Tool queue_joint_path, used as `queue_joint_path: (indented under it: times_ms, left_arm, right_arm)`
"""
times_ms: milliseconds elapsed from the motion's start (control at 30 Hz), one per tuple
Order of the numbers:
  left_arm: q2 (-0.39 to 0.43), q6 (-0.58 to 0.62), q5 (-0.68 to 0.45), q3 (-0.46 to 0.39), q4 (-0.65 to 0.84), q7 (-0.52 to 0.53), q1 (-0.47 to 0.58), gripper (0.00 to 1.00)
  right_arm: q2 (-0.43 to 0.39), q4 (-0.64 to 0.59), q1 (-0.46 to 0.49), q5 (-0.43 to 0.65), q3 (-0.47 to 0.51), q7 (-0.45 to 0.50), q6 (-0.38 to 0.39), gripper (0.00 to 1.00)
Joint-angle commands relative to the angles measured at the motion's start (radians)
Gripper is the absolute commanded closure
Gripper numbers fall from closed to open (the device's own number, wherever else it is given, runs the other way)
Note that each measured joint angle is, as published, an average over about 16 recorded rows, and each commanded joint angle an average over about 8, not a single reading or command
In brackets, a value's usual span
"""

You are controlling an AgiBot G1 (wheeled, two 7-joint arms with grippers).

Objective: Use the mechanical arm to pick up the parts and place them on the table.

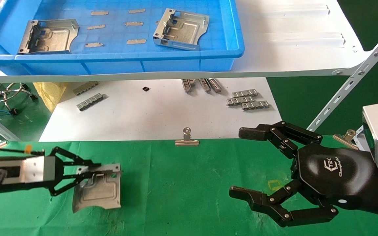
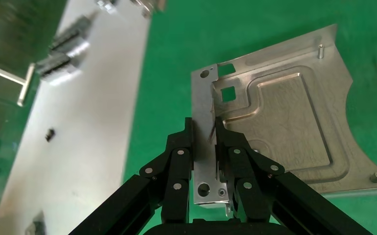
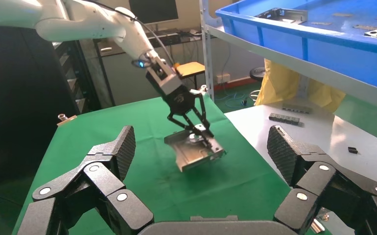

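My left gripper [image 1: 92, 170] is clenched on the raised rim of one part [image 1: 98, 191], which is held above the green table [image 1: 182, 190] at its left side. My right gripper [image 1: 258, 164] hovers over the table's right side, fingers spread wide, grasping nothing. The blue bin [image 1: 126, 55] on the shelf holds two more parts [image 1: 49, 36] and small grey slips [image 1: 136, 41].

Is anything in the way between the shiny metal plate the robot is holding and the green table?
Nothing visible is. The left gripper pinches the plate by its raised rim, and only bare green table shows beneath it. The right gripper hangs open, well off to the side.
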State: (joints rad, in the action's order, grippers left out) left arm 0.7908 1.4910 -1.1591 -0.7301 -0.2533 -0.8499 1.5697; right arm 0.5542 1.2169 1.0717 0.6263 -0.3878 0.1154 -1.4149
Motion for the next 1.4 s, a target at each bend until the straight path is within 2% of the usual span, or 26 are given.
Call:
queue_joint_path:
  times_ms: [33,200,233,467,667,867,1100,1267,1400]
  left_arm:
    - [0.009,-0.007,-0.014,-0.008,0.03,-0.046,-0.005,0.69]
    - [0.023,-0.009,-0.019,-0.009,0.083,-0.114,-0.005,0.07]
    - [0.026,-0.008,-0.02,-0.009,0.091,-0.125,-0.005,0.0]
    - [0.038,0.02,-0.019,-0.01,0.137,-0.178,-0.004,0.0]
    - [0.038,0.064,0.01,0.009,0.176,-0.162,0.012,0.0]
    - [0.027,0.107,0.09,0.052,0.191,-0.023,-0.005,0.0]
    - [0.002,0.114,0.199,0.101,0.172,0.202,-0.105,0.0]
    - [-0.005,0.114,0.233,0.116,0.17,0.251,-0.146,0.0]
    - [-0.004,0.113,0.227,0.113,0.167,0.235,-0.137,0.0]
  right_arm:
    - [0.0,0.0,0.0,0.0,0.0,0.0,0.0,0.0]
    - [0.0,0.0,0.0,0.0,0.0,0.0,0.0,0.0]
    - [0.0,0.0,0.0,0.0,0.0,0.0,0.0,0.0]
    - [0.0,0.0,0.0,0.0,0.0,0.0,0.0,0.0]
    - [0.0,0.0,0.0,0.0,0.0,0.0,0.0,0.0]
    - [0.0,0.0,0.0,0.0,0.0,0.0,0.0,0.0]
    - [0.0,0.0,0.0,0.0,0.0,0.0,0.0,0.0]
    - [0.0,0.0,0.0,0.0,0.0,0.0,0.0,0.0]
    - [0.0,0.0,0.0,0.0,0.0,0.0,0.0,0.0]
